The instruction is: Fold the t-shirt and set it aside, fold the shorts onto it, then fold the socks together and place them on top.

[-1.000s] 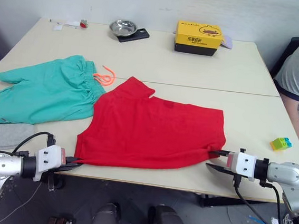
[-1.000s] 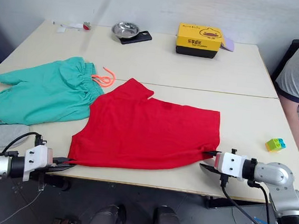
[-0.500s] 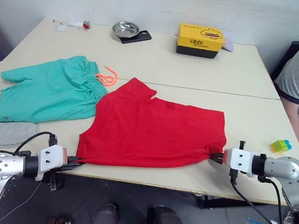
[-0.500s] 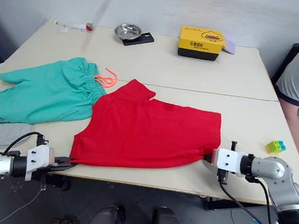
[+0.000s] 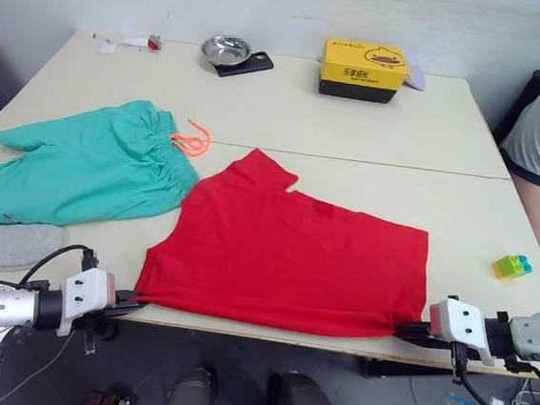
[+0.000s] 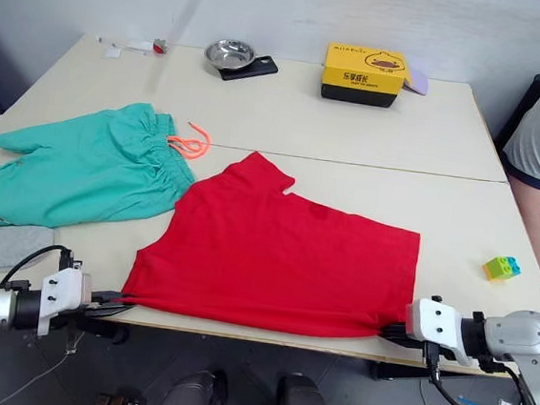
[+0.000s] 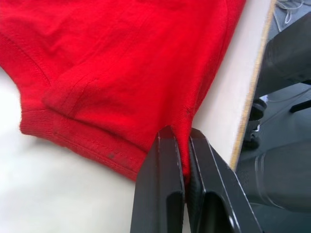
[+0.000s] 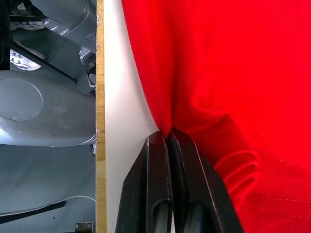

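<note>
The t-shirt (image 5: 289, 255) is spread flat at the near edge of the counter (image 5: 373, 126), its long side almost on the lip. It is judged light, limp and easily wrinkled, so corners are the best holds. The near left corner is pinched by the left hand (image 7: 183, 160), the near right corner by the right hand (image 8: 169, 141), both pressed together on cloth. Just beyond to the left lie a sock (image 5: 3, 246) and the shorts (image 5: 88, 158), touching the shirt's sleeve. A toy block (image 5: 512, 265) sits to the right. Bare counter is left behind for folding; a bowl (image 5: 223, 49) and box (image 5: 362, 69) stand far back.
</note>
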